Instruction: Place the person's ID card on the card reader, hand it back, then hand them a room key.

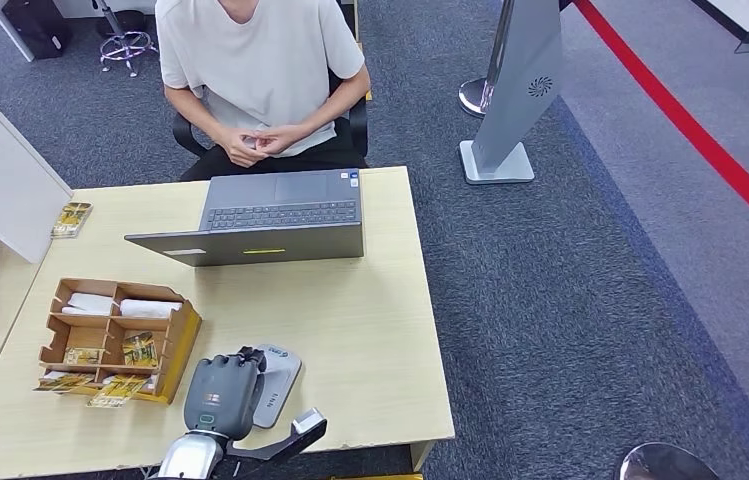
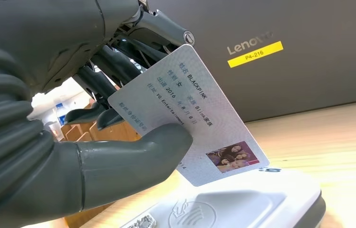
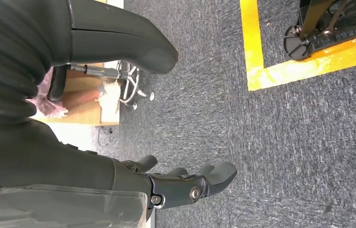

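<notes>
Pinching the ID card (image 2: 185, 118) between thumb and fingers, the left hand (image 2: 71, 118) tilts it over the card reader (image 2: 242, 204) (thin, stiff, slick, so hold near an edge), right hand (image 3: 166, 183) empty, fingers loosely apart.

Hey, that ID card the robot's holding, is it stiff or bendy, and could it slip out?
The ID card looks stiff: it stays flat while the left hand pinches only one end. Its glossy face suggests it could slide. It's thin, so probably light.
</notes>
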{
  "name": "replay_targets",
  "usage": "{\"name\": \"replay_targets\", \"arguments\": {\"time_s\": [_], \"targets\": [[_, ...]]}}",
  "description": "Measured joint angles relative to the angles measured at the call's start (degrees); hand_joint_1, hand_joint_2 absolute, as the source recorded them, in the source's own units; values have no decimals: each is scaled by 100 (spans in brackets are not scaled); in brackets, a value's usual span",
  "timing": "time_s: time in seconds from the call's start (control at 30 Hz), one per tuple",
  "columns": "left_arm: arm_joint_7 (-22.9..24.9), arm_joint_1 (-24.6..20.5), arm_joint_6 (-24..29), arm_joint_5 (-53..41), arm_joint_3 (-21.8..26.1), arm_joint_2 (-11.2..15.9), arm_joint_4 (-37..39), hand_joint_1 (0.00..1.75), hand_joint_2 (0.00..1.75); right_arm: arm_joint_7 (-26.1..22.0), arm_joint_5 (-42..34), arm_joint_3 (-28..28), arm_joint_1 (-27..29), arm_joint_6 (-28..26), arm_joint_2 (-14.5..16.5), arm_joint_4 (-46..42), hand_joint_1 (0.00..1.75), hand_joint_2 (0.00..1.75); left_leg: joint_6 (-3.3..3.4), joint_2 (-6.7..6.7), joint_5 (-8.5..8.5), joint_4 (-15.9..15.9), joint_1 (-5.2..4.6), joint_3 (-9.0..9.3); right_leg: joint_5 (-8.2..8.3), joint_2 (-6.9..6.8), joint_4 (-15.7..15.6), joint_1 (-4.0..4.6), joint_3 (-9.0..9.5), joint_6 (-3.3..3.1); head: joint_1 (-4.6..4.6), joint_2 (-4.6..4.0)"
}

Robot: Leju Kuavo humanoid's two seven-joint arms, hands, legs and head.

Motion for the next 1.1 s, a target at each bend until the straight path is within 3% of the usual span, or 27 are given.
{"name": "replay_targets", "arguments": {"time_s": [0.6,0.93,1.1], "targets": [[31,-36,71,89,2,-26,111,175,175,35,39,0,0,4,0,0,0,175,0,0,0,0,0,1,0,0,0,0,0,0,0,0],[-93,-655,-47,179,106,88,-409,175,175,-66,48,2,-3,18,0,0,0,175,2,-3,4,1,0,1,2,-6,1,0,4,-1,-1,0],[-119,-740,-60,187,111,133,-602,175,175,-67,48,2,-3,20,0,0,0,175,2,-3,4,1,0,2,2,-5,1,0,4,-1,0,0]]}}
